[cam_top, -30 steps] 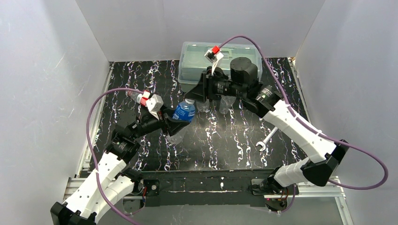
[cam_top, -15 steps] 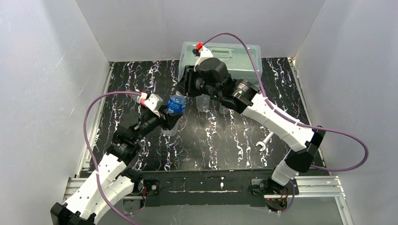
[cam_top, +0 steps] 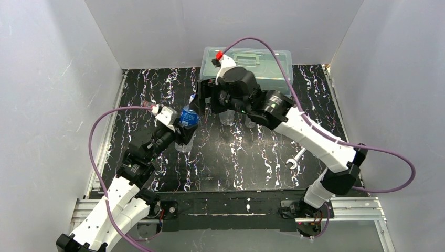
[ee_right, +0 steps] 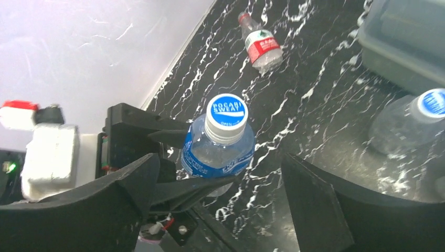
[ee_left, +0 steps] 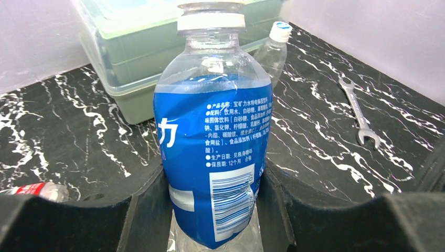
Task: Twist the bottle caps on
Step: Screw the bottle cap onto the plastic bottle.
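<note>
A blue-label bottle [ee_left: 212,142] stands upright with my left gripper [ee_left: 215,197] shut on its lower body. A white and blue cap [ee_right: 226,118] sits on its neck. My right gripper [ee_right: 220,205] hovers over that cap with its jaws open wide, touching nothing. In the top view the right gripper [cam_top: 203,101] is just above and behind the bottle [cam_top: 189,116]. A plain bottle [ee_right: 399,128] with a blue cap [ee_right: 433,102] stands near the box. A red-label bottle [ee_right: 262,48] with a red cap lies on its side by the left wall.
A large translucent lidded box [cam_top: 246,60] stands at the back of the black marbled table [cam_top: 252,157]. A silver wrench [cam_top: 296,157] lies right of centre. White walls close in the left, back and right sides.
The right gripper has opened and let go of the cap on the blue-label bottle. The left arm has carried the bottle left and back, tipping it upright, and the right arm followed.
</note>
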Controlling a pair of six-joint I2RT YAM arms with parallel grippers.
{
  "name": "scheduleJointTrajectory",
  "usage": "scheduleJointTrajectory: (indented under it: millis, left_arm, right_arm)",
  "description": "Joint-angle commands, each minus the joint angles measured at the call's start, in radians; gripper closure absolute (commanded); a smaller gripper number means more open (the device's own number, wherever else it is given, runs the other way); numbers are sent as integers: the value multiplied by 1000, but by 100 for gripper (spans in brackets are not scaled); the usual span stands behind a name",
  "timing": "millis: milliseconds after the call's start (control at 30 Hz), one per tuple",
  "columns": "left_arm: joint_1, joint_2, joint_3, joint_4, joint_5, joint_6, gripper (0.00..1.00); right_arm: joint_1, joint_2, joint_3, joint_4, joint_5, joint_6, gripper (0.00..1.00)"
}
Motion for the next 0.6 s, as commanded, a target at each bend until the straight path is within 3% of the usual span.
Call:
scheduleJointTrajectory:
  millis: [0, 267, 433, 567]
  left_arm:
    - [2, -15, 14, -24, 65, -14, 100]
    - [2, 9, 45, -24, 465, -77, 100]
    - [2, 51, 95, -19, 672, -138, 100]
    - [2, 62, 127, -15, 754, -166, 100]
  right_arm:
    - [-56, -139, 20, 60, -102, -144, 2]
    - [-173, -265, -106, 97, -489, -396, 2]
    - [-299, -301, -223, 176, -835, -383, 8]
    - [-318, -293, -268, 194, -977, -385, 12]
